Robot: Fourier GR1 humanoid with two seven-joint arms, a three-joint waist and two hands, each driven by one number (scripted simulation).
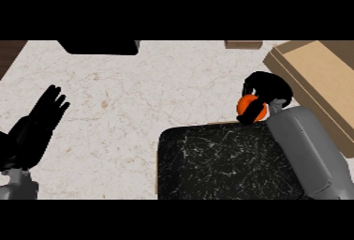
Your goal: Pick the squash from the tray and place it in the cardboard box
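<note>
The orange squash (252, 107) hangs just past the far right corner of the black marbled tray (214, 161), between the tray and the cardboard box (321, 77). My right hand (268, 87) is curled over the squash from above and hides its lower right part. The grey right forearm (311, 150) runs along the tray's right side. The box lies open at the right edge of the view, its tan floor showing. My left hand (38, 124) rests open at the left edge, fingers up, far from the tray.
A black object (100, 47) sits at the counter's far edge, upper left. A small brown block (243, 45) lies at the far edge near the box. Pale speckled counter (138, 93) spreads between the left hand and the tray.
</note>
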